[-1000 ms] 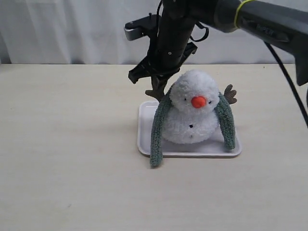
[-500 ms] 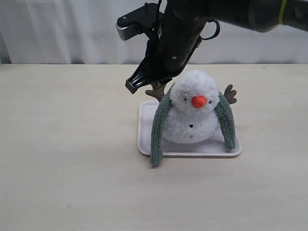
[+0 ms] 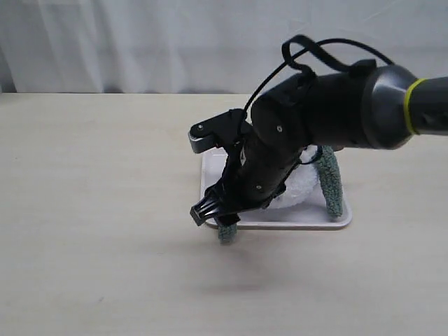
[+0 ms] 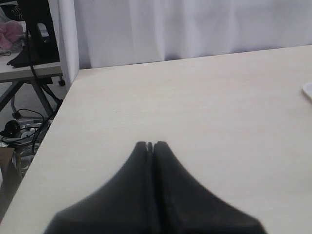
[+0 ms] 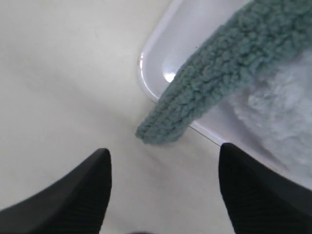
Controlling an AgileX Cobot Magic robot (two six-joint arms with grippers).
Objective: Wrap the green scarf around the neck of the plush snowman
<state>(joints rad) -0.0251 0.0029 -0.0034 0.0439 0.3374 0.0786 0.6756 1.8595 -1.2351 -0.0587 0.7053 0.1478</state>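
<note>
The plush snowman [image 3: 299,187] sits on a white tray [image 3: 329,224], mostly hidden behind my right arm; only a patch of white fur shows. The green scarf [image 3: 331,183] hangs down its right side, and the scarf's other end [image 3: 227,234] pokes over the tray's front left rim onto the table. My right gripper [image 3: 213,215] hovers low just above that end. In the right wrist view the right gripper [image 5: 163,155] is open, empty, with the scarf end [image 5: 195,97] lying just beyond its fingertips beside the snowman's fur [image 5: 287,117]. My left gripper [image 4: 151,145] is shut over bare table.
The tray's rim [image 5: 146,83] lies under the scarf end. A white curtain [image 3: 105,42] closes the back. In the left wrist view the table's side edge [image 4: 53,126] drops to a floor with stands and cables, and a tray corner [image 4: 308,90] shows at the frame edge.
My right arm has swung from behind the snowman's head down to the tray's front left, over the scarf's hanging end. Its jaws have opened. The scarf still lies as before.
</note>
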